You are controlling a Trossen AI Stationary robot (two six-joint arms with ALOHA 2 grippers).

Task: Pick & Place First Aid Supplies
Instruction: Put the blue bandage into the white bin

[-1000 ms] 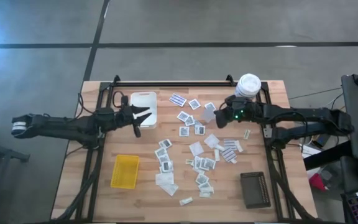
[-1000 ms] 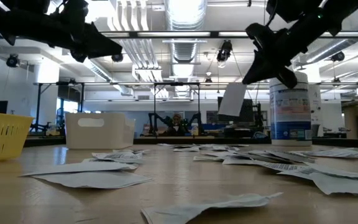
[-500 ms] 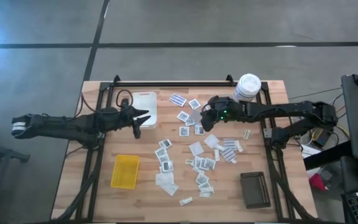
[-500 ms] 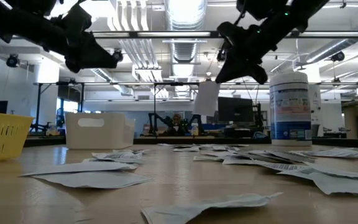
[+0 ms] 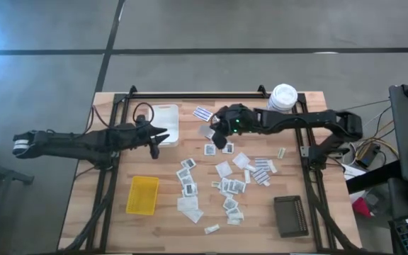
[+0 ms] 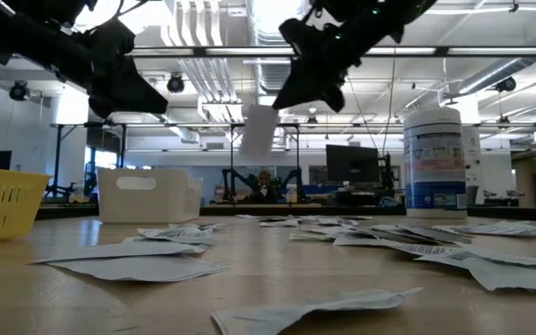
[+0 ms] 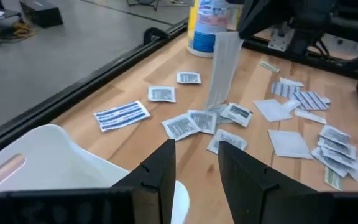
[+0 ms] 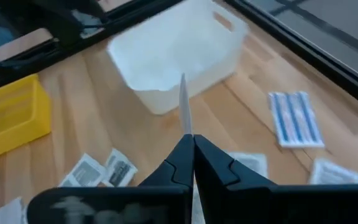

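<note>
Our right gripper point(image 5: 214, 130) was clamped on one pale packet point(image 6: 259, 130), carried in the air between the scattered first aid supplies point(image 5: 229, 185) and the white tray point(image 5: 164, 122). Our left gripper point(image 5: 156, 137) waited beside that tray, fingers apart, empty. Dozens of packets lay unsorted; we judged most work outstanding.
</note>
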